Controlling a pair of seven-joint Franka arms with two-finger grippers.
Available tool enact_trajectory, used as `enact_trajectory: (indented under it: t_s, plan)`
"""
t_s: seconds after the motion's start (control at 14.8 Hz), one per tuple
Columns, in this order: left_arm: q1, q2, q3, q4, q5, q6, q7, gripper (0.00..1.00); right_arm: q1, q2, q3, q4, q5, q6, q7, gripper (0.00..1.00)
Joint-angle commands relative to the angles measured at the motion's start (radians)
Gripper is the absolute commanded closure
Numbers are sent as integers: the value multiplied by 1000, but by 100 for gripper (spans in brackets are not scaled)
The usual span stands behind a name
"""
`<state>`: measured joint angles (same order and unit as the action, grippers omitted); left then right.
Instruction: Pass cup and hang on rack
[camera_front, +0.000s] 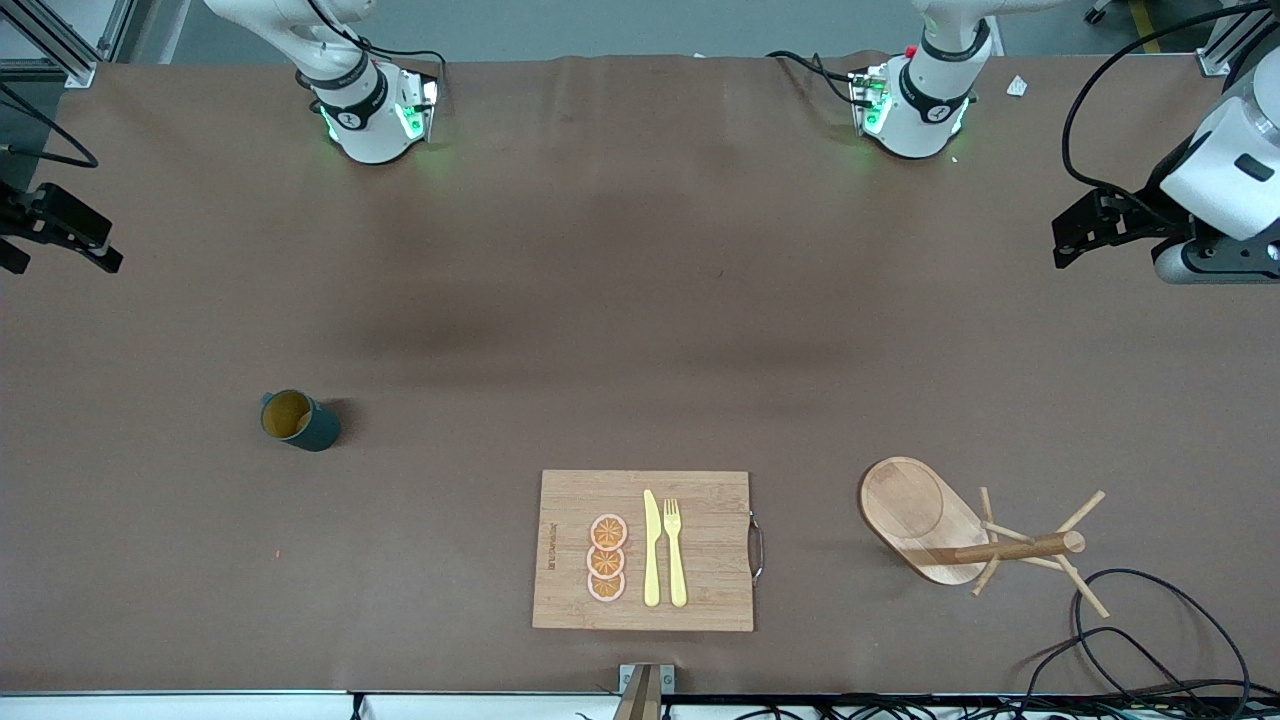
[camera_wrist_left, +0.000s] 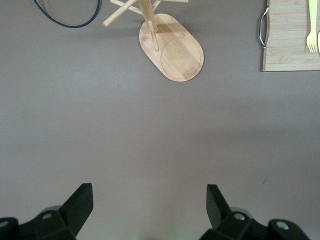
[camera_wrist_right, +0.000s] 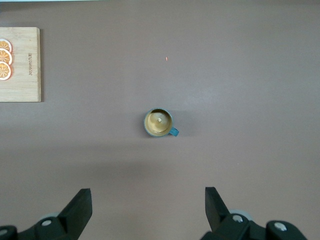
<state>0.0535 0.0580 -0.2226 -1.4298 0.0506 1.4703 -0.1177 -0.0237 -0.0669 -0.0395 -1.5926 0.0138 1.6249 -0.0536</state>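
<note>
The cup (camera_front: 299, 420) is a dark teal mug with a tan inside, standing upright on the table toward the right arm's end. It also shows in the right wrist view (camera_wrist_right: 159, 122), handle to one side. The rack (camera_front: 925, 515) is a wooden mug tree with an oval base, post and pegs, toward the left arm's end and near the front camera. It also shows in the left wrist view (camera_wrist_left: 172, 47). My right gripper (camera_front: 62, 245) (camera_wrist_right: 148, 207) is open and empty, high over the table's edge. My left gripper (camera_front: 1075, 238) (camera_wrist_left: 150, 205) is open and empty, high over its end.
A bamboo cutting board (camera_front: 700, 500) lies between cup and rack, near the front camera, with orange slices (camera_front: 607, 558), a yellow knife (camera_front: 651, 548) and a fork (camera_front: 676, 550) on it. Black cables (camera_front: 1150, 640) loop near the rack.
</note>
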Motion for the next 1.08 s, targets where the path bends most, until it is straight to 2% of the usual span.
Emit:
enact_trajectory:
  t_s: [0.0,0.14,0.47,0.75,1.02]
  plan:
    - [6,-15,2,2,2,-15,18,0,-25,-11,13,-3,0,-5,-44,0]
    - [6,-14,2,3,3,-15,0,0,-24,-13,13,-3,-9,-42,-48,0]
    - [8,-3,2,3,14,-13,1,0,-30,-1,13,-1,-11,-34,-49,0]
    - [3,-7,-3,2,8,-15,0,0,-21,82,13,-15,-11,-34,-48,0]
    - [9,-17,3,2,5,-18,16,0,-2,202,16,-27,-14,44,-14,0]
